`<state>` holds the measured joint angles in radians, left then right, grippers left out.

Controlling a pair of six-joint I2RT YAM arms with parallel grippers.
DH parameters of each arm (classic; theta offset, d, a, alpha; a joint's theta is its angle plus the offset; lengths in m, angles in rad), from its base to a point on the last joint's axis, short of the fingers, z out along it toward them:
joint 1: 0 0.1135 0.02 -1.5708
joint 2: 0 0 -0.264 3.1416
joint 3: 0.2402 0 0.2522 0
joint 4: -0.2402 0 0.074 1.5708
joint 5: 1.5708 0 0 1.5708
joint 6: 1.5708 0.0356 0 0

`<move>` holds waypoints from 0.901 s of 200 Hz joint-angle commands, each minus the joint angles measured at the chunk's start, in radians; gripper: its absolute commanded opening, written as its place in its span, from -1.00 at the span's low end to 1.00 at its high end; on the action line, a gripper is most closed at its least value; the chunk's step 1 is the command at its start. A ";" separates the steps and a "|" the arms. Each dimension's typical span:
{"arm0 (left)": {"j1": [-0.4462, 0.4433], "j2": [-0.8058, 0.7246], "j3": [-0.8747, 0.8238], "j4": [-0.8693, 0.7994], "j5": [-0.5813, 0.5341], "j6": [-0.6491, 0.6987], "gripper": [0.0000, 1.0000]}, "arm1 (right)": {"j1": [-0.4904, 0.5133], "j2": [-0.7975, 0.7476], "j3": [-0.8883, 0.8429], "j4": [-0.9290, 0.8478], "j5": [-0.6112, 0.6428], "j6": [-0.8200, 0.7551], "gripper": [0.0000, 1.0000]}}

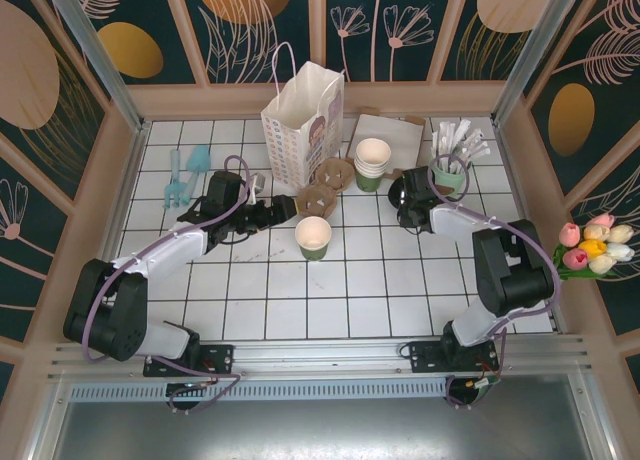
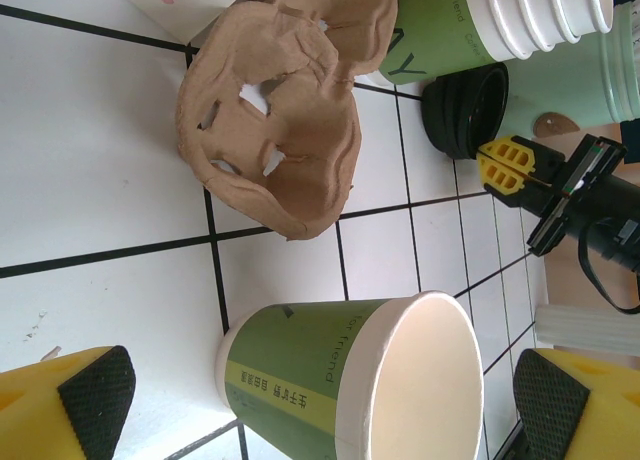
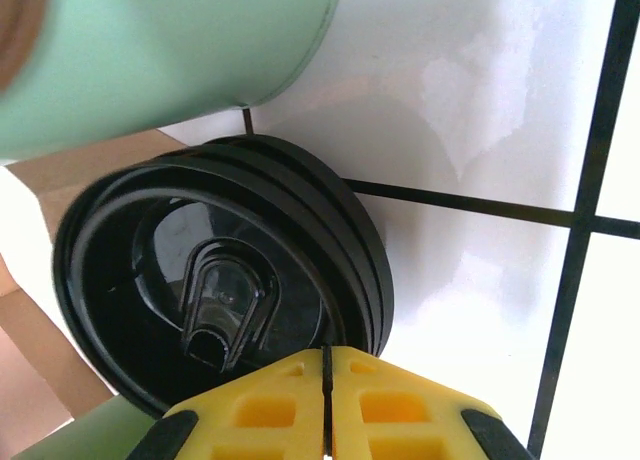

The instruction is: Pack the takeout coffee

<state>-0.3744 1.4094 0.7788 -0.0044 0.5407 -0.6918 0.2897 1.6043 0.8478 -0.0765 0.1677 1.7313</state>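
- Cup (image 1: 313, 237) stands upright, lidless, mid-desk (image 1: 250, 300).
- Left end effector (image 2: 330, 410) is spread, flanking the cup, probably to steady it.
- Right end effector (image 3: 325, 380) is pressed together at the lid stack (image 3: 230, 280), likely to fetch one lid.

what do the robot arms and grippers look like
The left arm and right arm: black joints, white shells, a lilac cable looping along each. The left gripper has yellow fingers with black textured pads; the right gripper's fingers are yellow too.
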 commanded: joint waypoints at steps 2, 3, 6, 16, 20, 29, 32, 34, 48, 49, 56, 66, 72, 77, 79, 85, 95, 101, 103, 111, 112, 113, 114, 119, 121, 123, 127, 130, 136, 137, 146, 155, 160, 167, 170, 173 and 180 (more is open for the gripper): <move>-0.005 -0.013 -0.008 -0.004 0.003 0.022 0.98 | 0.010 -0.056 0.001 -0.079 0.056 -0.093 -0.83; -0.006 -0.013 -0.008 -0.004 0.002 0.022 0.98 | 0.010 -0.056 0.002 -0.083 0.058 -0.096 -0.82; -0.006 -0.014 -0.010 -0.002 0.001 0.023 0.98 | 0.009 -0.061 0.002 -0.090 0.059 -0.107 -0.82; -0.006 -0.016 -0.015 -0.002 -0.002 0.023 0.98 | 0.011 -0.070 0.001 -0.096 0.064 -0.160 -0.75; -0.006 -0.015 -0.015 -0.003 -0.002 0.024 0.98 | 0.009 -0.072 0.003 -0.090 0.063 -0.194 -0.71; -0.006 -0.010 -0.015 -0.002 -0.003 0.024 0.98 | 0.010 -0.075 0.011 -0.076 0.062 -0.291 -0.60; -0.007 -0.010 -0.015 -0.002 -0.003 0.025 0.98 | 0.011 -0.076 0.014 -0.067 0.060 -0.337 -0.55; -0.006 -0.008 -0.015 -0.002 -0.003 0.026 0.98 | 0.012 -0.075 0.017 -0.060 0.060 -0.372 -0.52; -0.006 -0.004 -0.013 0.000 -0.002 0.030 0.97 | 0.018 -0.072 0.049 -0.014 0.046 -0.640 -0.29; -0.006 -0.003 -0.012 -0.001 -0.002 0.030 0.97 | 0.020 -0.070 0.051 -0.012 0.044 -0.657 -0.27; -0.006 -0.001 -0.010 -0.003 -0.002 0.033 0.98 | 0.030 -0.065 0.069 -0.009 0.030 -0.774 -0.09; -0.006 0.000 -0.005 -0.003 -0.001 0.038 0.98 | 0.046 -0.060 0.090 -0.020 0.018 -0.900 0.07; -0.006 0.002 -0.004 -0.002 -0.001 0.041 0.97 | 0.052 -0.059 0.095 -0.022 0.003 -0.953 0.12; -0.006 0.004 -0.003 -0.003 -0.001 0.044 0.98 | 0.055 -0.058 0.093 -0.014 -0.015 -0.992 0.14; -0.006 0.004 -0.002 -0.004 -0.001 0.044 0.98 | 0.058 -0.059 0.091 -0.010 -0.023 -1.008 0.15; -0.006 0.004 0.000 -0.003 -0.001 0.047 0.97 | 0.065 -0.060 0.083 0.003 -0.036 -1.047 0.16; -0.006 0.005 0.002 -0.004 -0.003 0.050 0.98 | 0.077 -0.063 0.068 0.025 -0.048 -1.103 0.17; -0.006 0.005 0.001 -0.004 -0.006 0.051 0.98 | 0.084 -0.063 0.059 0.040 -0.051 -1.136 0.17; -0.006 0.006 0.001 -0.005 -0.006 0.051 0.98 | 0.086 -0.065 0.055 0.043 -0.050 -1.146 0.17; -0.006 0.005 0.000 -0.004 -0.006 0.051 0.98 | 0.088 -0.065 0.043 0.059 -0.049 -1.184 0.15; -0.005 0.005 -0.001 -0.005 -0.007 0.050 0.97 | 0.089 -0.065 0.042 0.061 -0.049 -1.189 0.15; -0.006 0.005 -0.001 -0.005 -0.007 0.049 0.98 | 0.089 -0.065 0.040 0.063 -0.050 -1.194 0.15; -0.006 0.005 0.000 -0.006 -0.008 0.050 0.97 | 0.088 -0.064 0.039 0.066 -0.051 -1.198 0.14; -0.006 0.006 -0.001 -0.005 -0.009 0.051 0.98 | 0.088 -0.063 0.032 0.076 -0.053 -1.224 0.12; -0.006 0.004 -0.002 -0.005 -0.009 0.050 0.98 | 0.086 -0.063 0.031 0.079 -0.053 -1.234 0.11; -0.006 0.004 -0.002 -0.005 -0.009 0.051 0.98 | 0.087 -0.062 0.030 0.083 -0.051 -1.244 0.10; -0.006 0.002 -0.004 -0.005 -0.010 0.050 0.98 | 0.085 -0.059 0.028 0.089 -0.048 -1.262 0.08; -0.006 0.002 -0.004 -0.006 -0.012 0.051 0.98 | 0.081 -0.056 0.029 0.092 -0.049 -1.274 0.06; -0.006 0.000 -0.005 -0.006 -0.015 0.051 0.98 | 0.077 -0.047 0.033 0.093 -0.052 -1.296 0.02; -0.006 -0.001 -0.004 -0.006 -0.015 0.051 0.98 | 0.076 -0.045 0.034 0.093 -0.052 -1.300 0.02; -0.006 -0.001 -0.004 -0.012 -0.017 0.053 0.98 | 0.067 -0.028 0.051 0.083 -0.046 -1.324 -0.03; -0.006 -0.003 -0.004 -0.016 -0.019 0.055 0.98 | 0.058 -0.008 0.072 0.069 -0.042 -1.350 -0.08; -0.006 -0.004 -0.005 -0.018 -0.021 0.055 0.98 | 0.054 0.002 0.085 0.062 -0.043 -1.362 -0.11; -0.006 -0.005 -0.005 -0.019 -0.023 0.055 0.98 | 0.047 0.018 0.099 0.054 -0.045 -1.370 -0.13; -0.006 -0.005 -0.005 -0.019 -0.024 0.055 0.98 | 0.043 0.024 0.102 0.056 -0.047 -1.372 -0.14; -0.006 -0.007 -0.007 -0.019 -0.025 0.055 0.97 | 0.041 0.029 0.104 0.057 -0.052 -1.373 -0.15; -0.006 -0.007 -0.007 -0.021 -0.028 0.054 0.98 | 0.033 0.038 0.105 0.064 -0.063 -1.371 -0.16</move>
<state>-0.3744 1.4094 0.7757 -0.0048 0.5327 -0.6575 0.3458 1.5982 0.9146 -0.0254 0.1249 0.4496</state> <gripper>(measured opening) 0.988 0.430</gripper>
